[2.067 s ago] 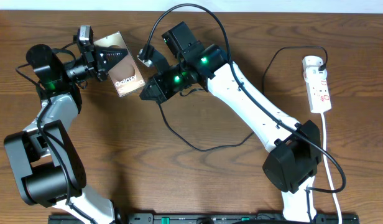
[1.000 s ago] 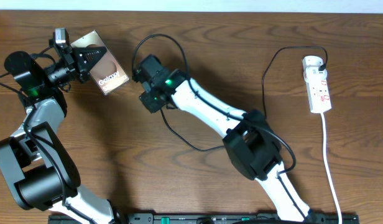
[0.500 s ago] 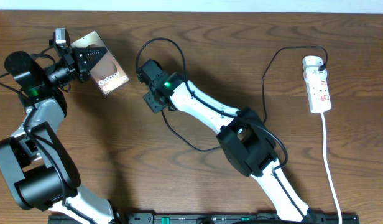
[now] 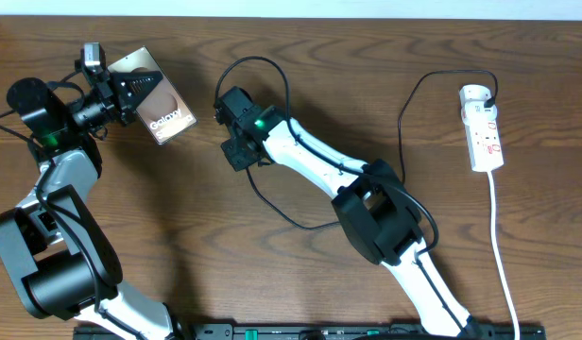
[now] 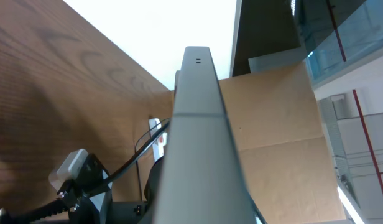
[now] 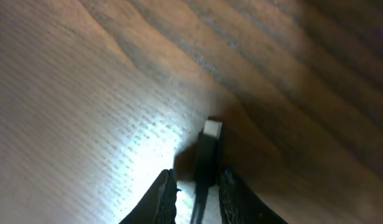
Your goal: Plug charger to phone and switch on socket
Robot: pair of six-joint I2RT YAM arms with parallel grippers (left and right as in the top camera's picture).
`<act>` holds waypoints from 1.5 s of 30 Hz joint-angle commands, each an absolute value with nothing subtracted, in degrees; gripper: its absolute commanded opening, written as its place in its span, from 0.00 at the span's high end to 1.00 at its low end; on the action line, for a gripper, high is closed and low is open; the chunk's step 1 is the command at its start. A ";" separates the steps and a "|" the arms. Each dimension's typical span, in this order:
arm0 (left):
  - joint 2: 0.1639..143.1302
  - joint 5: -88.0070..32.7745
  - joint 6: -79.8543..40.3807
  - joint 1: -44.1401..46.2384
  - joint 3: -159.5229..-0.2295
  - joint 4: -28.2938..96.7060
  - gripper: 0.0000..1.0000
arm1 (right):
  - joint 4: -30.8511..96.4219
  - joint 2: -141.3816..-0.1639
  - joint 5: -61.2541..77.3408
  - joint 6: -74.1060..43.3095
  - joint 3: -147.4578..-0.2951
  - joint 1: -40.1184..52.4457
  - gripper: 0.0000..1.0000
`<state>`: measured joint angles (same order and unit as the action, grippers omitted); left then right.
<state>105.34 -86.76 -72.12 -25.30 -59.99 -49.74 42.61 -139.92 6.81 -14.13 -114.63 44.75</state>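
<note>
Charger (image 6: 207, 146), lying between the fingers of the narrow right gripper (image 6: 198, 180), has drawn away from the phone (image 4: 162, 109) clamped by the left gripper (image 4: 130, 95), so it is not yet plugged in.

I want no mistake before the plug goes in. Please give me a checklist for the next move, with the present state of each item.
1. Phone held by left gripper: ok.
2. Charger end between right gripper fingers: ok.
3. Charger tip sticks out free: ok.
4. Tip lined up with phone's port: not ok, they are apart.
5. Power strip switched on: cannot tell.
</note>
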 commanded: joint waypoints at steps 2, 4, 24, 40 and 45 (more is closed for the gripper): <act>104.81 -87.88 -71.66 -25.28 -61.73 -50.26 0.93 | 44.49 -143.83 9.52 -18.76 -114.52 44.88 0.86; 104.81 -87.92 -71.64 -25.28 -61.73 -50.26 0.93 | 44.60 -144.38 9.19 -19.97 -114.52 44.73 0.99; 104.81 -88.03 -71.85 -25.28 -61.73 -50.26 0.93 | 49.58 -126.89 51.79 -5.02 -117.32 34.57 0.99; 104.81 -87.39 -72.55 -25.26 -61.73 -50.26 0.93 | 56.82 -123.42 60.64 -4.21 -117.14 37.32 0.99; 104.81 -87.44 -73.19 -25.19 -61.73 -50.26 0.93 | 55.42 -123.52 59.44 -6.26 -116.03 38.48 0.99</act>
